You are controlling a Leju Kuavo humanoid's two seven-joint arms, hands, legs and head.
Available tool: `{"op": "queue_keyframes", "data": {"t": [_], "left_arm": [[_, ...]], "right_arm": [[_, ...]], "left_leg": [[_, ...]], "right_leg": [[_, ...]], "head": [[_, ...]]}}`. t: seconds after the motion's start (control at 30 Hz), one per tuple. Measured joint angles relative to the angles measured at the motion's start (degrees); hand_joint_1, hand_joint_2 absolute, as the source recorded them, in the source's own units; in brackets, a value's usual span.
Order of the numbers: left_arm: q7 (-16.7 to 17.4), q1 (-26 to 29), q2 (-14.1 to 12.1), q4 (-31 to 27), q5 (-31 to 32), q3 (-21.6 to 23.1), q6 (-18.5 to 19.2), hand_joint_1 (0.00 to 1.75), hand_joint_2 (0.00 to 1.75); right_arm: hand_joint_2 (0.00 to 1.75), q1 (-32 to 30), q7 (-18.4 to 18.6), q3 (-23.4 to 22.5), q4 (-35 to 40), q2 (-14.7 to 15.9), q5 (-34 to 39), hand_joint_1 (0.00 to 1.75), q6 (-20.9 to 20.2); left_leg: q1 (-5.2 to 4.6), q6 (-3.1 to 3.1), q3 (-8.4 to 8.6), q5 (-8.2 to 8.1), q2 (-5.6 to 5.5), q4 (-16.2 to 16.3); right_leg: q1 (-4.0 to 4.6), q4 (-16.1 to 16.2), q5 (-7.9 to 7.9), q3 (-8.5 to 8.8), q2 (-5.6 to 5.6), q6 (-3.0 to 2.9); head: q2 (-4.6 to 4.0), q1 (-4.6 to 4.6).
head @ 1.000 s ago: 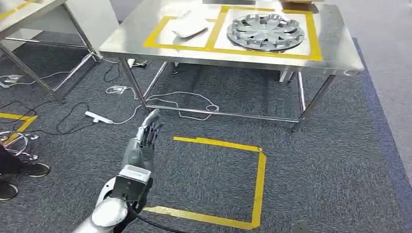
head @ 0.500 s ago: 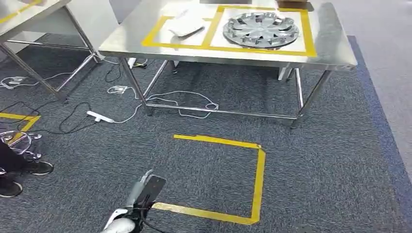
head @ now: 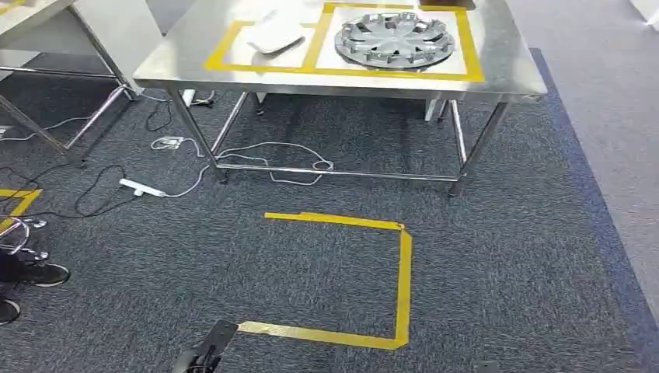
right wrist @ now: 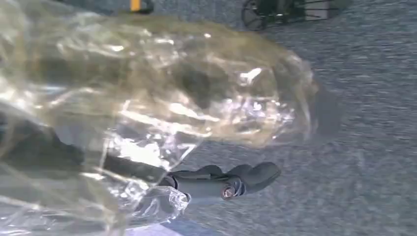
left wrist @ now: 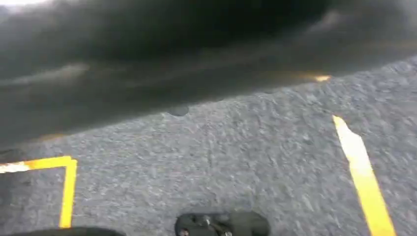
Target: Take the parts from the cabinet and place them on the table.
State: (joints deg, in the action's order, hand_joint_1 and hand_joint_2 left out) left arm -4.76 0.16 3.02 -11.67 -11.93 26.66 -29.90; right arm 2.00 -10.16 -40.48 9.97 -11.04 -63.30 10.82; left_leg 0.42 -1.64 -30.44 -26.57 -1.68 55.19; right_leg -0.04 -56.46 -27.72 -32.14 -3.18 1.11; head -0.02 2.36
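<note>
Right hand (right wrist: 216, 184) empty, covered in clear plastic wrap (right wrist: 162, 93), a dark fingertip sticking out of it. Left hand (head: 203, 356) low over carpet, state unclear.

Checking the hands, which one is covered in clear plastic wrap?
Right. The right hand is empty, clear plastic wrap bunched around it. The left hand hangs low over the carpet.
</note>
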Motion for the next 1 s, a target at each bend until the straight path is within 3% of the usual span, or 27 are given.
{"op": "queue_keyframes", "data": {"t": [0.03,0.07,0.13,0.17,0.2,0.23,0.27,0.3,0.33,0.37,0.47,0.5,0.53,0.57,0.6,0.63,0.67,0.7,0.73,0.77,0.8,0.83,0.87,0.97,1.0], "left_arm": [[0.04,0.00,0.17,0.24,0.00,-0.20,-0.20,0.00,0.00],[0.09,0.01,0.24,0.48,0.00,-0.24,-0.20,0.00,0.00],[0.15,0.17,0.54,0.94,-0.02,-0.37,-0.26,0.00,0.00],[0.15,0.18,0.55,1.14,-0.02,-0.57,-0.24,0.00,0.00],[0.15,0.17,0.59,1.25,-0.02,-0.70,-0.26,0.00,0.00],[0.15,0.12,0.65,1.33,0.00,-0.74,-0.31,0.00,0.00],[0.15,0.08,0.70,1.38,0.00,-0.79,-0.33,0.00,0.00],[0.15,0.03,0.90,1.40,0.00,-0.81,-0.50,0.00,0.00],[0.15,0.01,0.94,1.42,0.00,-0.83,-0.83,0.00,0.00],[0.09,0.01,1.14,1.44,0.04,-0.83,-1.42,0.00,0.00],[-1.07,-0.10,1.55,1.53,2.50,-0.61,-3.59,0.00,0.00],[-1.64,-0.23,1.57,1.53,2.71,-0.44,-3.95,0.00,0.00],[-2.10,-0.34,1.73,1.53,2.27,-0.41,-4.26,0.00,0.00],[-2.47,-0.35,1.92,1.53,1.57,-0.50,-4.66,0.00,0.00],[-2.62,-0.24,1.99,1.55,0.98,-0.68,-4.83,0.00,0.00],[-2.75,-0.15,2.08,1.57,0.79,-0.70,-4.90,0.00,0.00],[-2.86,-0.11,2.20,1.61,0.61,-0.72,-4.94,0.00,0.00],[-2.95,-0.11,2.27,1.64,0.61,-0.72,-4.96,0.00,0.00],[-2.97,-0.19,2.29,1.66,0.61,-0.72,-4.96,0.00,0.00],[-2.99,-0.28,2.29,1.66,0.66,-0.74,-5.00,0.00,0.00],[-2.99,-0.38,2.34,1.66,0.68,-0.76,-5.00,0.00,0.00],[-3.04,-0.41,2.34,1.68,0.70,-0.76,-5.00,0.00,0.00],[-3.06,-0.40,2.36,1.77,0.70,-0.76,-5.03,0.00,0.00],[-3.15,-0.57,2.45,1.83,0.70,-0.76,-5.31,0.00,0.00],[-3.15,-0.60,2.62,1.84,0.70,-0.81,-5.40,0.00,0.00]], "right_arm": [[0.00,-0.03,0.02,-0.07,0.00,0.00,0.00,0.00,0.05],[0.00,0.03,0.02,-0.07,0.00,0.00,-0.02,0.00,0.00],[0.00,0.04,0.02,-0.07,0.00,0.00,-0.02,0.00,0.00],[0.00,-0.13,0.04,-0.07,0.00,0.00,-0.02,0.00,0.00],[0.00,-0.30,0.09,-0.09,0.00,0.00,-0.02,0.00,0.00],[0.00,-0.36,0.11,-0.13,0.00,0.00,-0.02,0.00,0.00],[0.00,-0.33,0.11,-0.15,0.00,0.00,-0.02,0.00,0.00],[0.00,-0.24,0.13,-0.17,0.00,0.00,-0.04,0.00,0.00],[0.00,-0.04,0.17,-0.17,0.00,0.00,-0.07,0.00,0.00],[0.00,0.12,0.20,-0.17,0.00,0.00,-0.13,0.00,0.00],[0.00,-0.26,0.00,-0.20,0.00,0.02,-0.13,0.00,-0.31],[0.00,-0.28,-0.09,-0.28,0.00,0.06,-0.15,0.00,-0.31],[0.00,-0.14,-0.18,-0.35,0.02,0.04,-0.26,0.00,-0.31],[0.00,0.03,-0.15,-0.39,0.02,0.04,-0.31,0.00,-0.31],[0.00,0.09,-0.17,-0.37,0.02,0.04,-0.44,0.00,-0.31],[0.00,0.05,-0.18,-0.37,0.00,0.04,-0.50,0.00,-0.31],[0.00,-0.07,-0.15,-0.39,0.00,0.04,-0.57,0.00,-0.31],[0.00,-0.16,-0.13,-0.44,0.00,0.04,-0.61,0.00,-0.31],[0.00,-0.13,-0.11,-0.48,0.02,0.04,-0.68,0.00,-0.31],[0.00,-0.07,-0.11,-0.48,0.00,0.04,-0.77,0.00,-0.31],[0.00,0.00,-0.11,-0.48,0.00,0.00,-0.85,0.00,-0.31],[0.00,0.00,-0.11,-0.48,0.00,-0.04,-0.90,0.00,-0.31],[0.00,0.16,-0.11,-0.48,0.00,-0.07,-0.90,0.00,-0.31],[0.00,-0.16,-0.07,-0.48,0.00,-0.07,-0.90,0.00,-0.28],[0.00,-0.29,-0.04,-0.48,0.00,-0.04,-0.87,0.00,-0.26]], "left_leg": [[0.00,-0.30,-0.04,0.06,0.35,-0.16],[-0.05,-0.33,-0.08,0.08,0.89,-0.14],[-0.25,-0.36,-0.18,0.06,2.34,-0.12],[-0.29,-0.36,-0.21,0.06,3.01,-0.09],[-0.32,-0.36,-0.18,0.05,3.59,-0.09],[-0.34,-0.34,-0.13,0.05,4.09,-0.06],[-0.35,-0.28,-0.05,0.00,4.63,-0.04],[-0.39,-0.16,0.12,-0.07,5.11,0.00],[-0.81,0.08,0.20,-0.18,5.48,0.09],[-1.09,0.38,0.08,-0.33,5.86,0.44],[-1.11,0.99,0.22,-0.16,7.11,0.39],[-1.00,1.50,0.02,-0.79,6.90,0.67],[-0.79,1.92,-0.39,-2.43,4.74,2.26],[-0.56,2.11,-1.79,-5.01,3.41,5.94],[-0.43,2.25,-3.75,-7.63,2.76,10.94],[-0.41,2.34,-5.61,-9.53,2.48,15.43],[-0.41,2.37,-6.99,-10.38,2.44,18.68],[-0.38,2.35,-7.03,-9.47,2.43,18.79],[-0.35,2.22,-6.00,-7.39,2.39,16.59],[-0.34,1.99,-4.00,-4.48,2.07,12.25],[-0.33,1.68,-1.67,-1.61,1.04,7.12],[-0.18,1.32,-0.15,-0.42,-1.89,3.31],[0.00,1.18,0.04,-0.70,-2.72,2.66],[-0.15,1.05,-0.14,-1.41,-1.64,1.89],[0.26,0.55,-0.04,-1.02,-0.85,1.15]], "right_leg": [[0.07,-1.88,-1.65,-0.81,1.26,0.34],[-0.14,-5.70,-3.85,-2.50,2.00,0.63],[-0.31,-15.24,-7.99,-6.75,2.59,1.20],[-0.33,-17.64,-8.38,-7.74,2.67,1.40],[-0.36,-16.84,-7.33,-7.17,2.73,1.47],[-0.41,-13.65,-5.35,-5.40,2.94,1.49],[-0.43,-8.32,-2.77,-2.52,3.53,1.40],[-0.43,-2.55,-0.51,0.78,4.89,1.26],[-0.08,0.78,-1.03,2.41,8.00,1.15],[-0.04,1.06,-0.64,2.69,7.22,0.24],[0.04,0.82,-0.50,1.66,5.79,-0.53],[-0.41,1.12,-0.10,2.44,5.26,-1.14],[-0.46,1.13,0.06,2.16,4.71,-1.43],[-0.46,1.10,0.28,2.01,4.11,-1.77],[-0.46,1.10,0.35,1.88,3.40,-1.87],[-0.45,1.06,0.40,1.80,2.76,-1.90],[-0.44,1.03,0.42,1.77,2.10,-1.92],[-0.44,0.96,0.44,1.78,1.35,-1.90],[-0.44,0.87,0.46,1.78,0.63,-1.87],[-0.44,0.69,0.45,1.79,-0.19,-1.85],[-0.44,0.53,0.40,1.83,-1.01,-1.76],[-0.59,0.45,0.39,1.61,-1.56,-1.64],[-0.15,-0.03,0.34,1.35,-2.06,-1.22],[-0.69,-0.05,1.06,-0.20,-3.76,0.05],[-0.52,-0.17,0.86,-0.99,-3.56,0.38]], "head": [[0.00,-0.56],[0.02,-0.81],[0.02,-0.70],[0.00,-0.70],[0.00,-0.68],[0.00,-0.70],[0.00,-0.70],[0.00,-0.68],[0.00,-0.77],[0.00,-0.59],[0.00,-0.57],[0.00,-0.68],[0.00,-0.39],[0.02,-0.37],[0.00,-0.37],[0.02,-0.37],[0.02,-0.39],[0.00,-0.46],[0.00,-0.42],[0.00,-0.44],[0.00,-0.37],[0.00,-0.39],[0.02,-0.50],[0.00,-0.48],[0.00,-0.41]]}}
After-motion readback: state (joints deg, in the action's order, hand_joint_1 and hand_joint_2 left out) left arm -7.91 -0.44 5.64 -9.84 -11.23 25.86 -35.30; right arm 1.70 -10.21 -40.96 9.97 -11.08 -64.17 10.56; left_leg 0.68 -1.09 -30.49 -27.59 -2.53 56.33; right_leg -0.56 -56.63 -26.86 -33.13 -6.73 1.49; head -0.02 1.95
